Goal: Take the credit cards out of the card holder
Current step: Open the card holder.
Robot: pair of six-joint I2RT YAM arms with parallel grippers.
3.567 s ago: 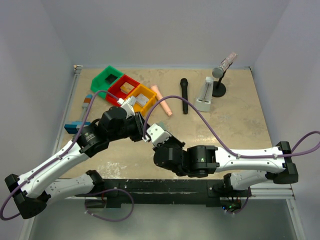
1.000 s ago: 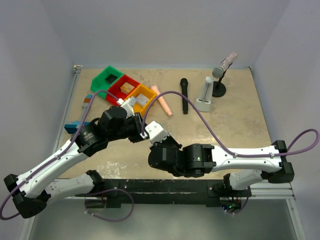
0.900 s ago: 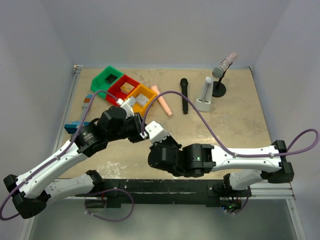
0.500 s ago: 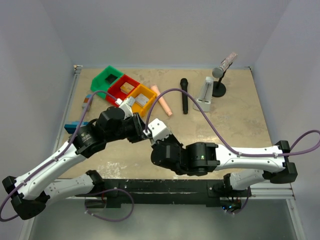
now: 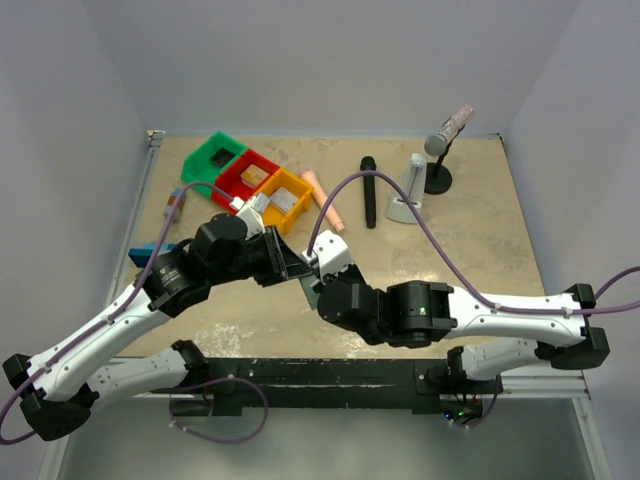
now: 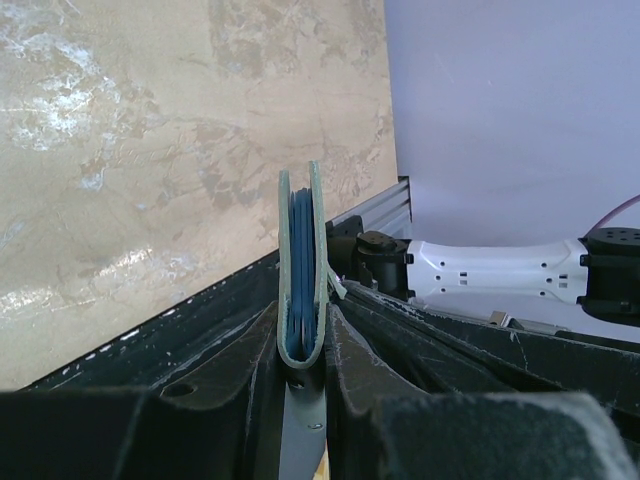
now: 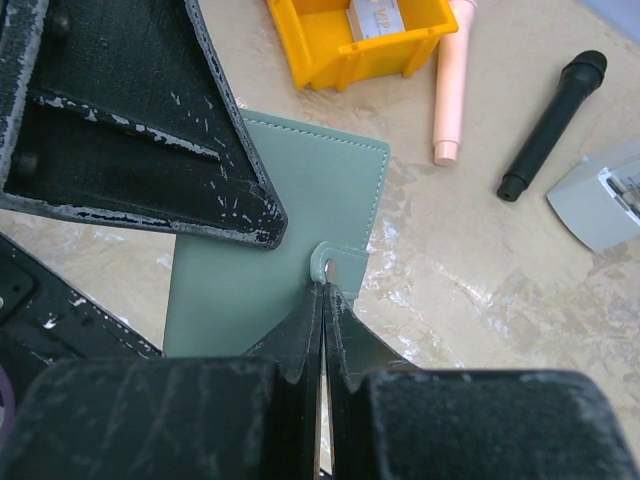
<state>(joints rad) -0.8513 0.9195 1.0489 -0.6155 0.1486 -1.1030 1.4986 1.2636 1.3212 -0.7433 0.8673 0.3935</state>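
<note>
Beside yellow bin (image 7: 340,50), on its near side | card holder (image 7: 270,240), folded | we clamp its fold in our left gripper (image 6: 302,335) | our right gripper (image 7: 322,300) pinches its clasp tab (image 7: 331,264)

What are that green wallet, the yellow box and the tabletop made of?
The card holder looks like soft matte leather or imitation leather: stitching runs along its edge, and a metal-looking snap sits on its tab. The yellow bin looks like rigid moulded plastic, slightly shiny. The table has a glossy marbled beige top, stone or printed laminate; I cannot tell.
</note>
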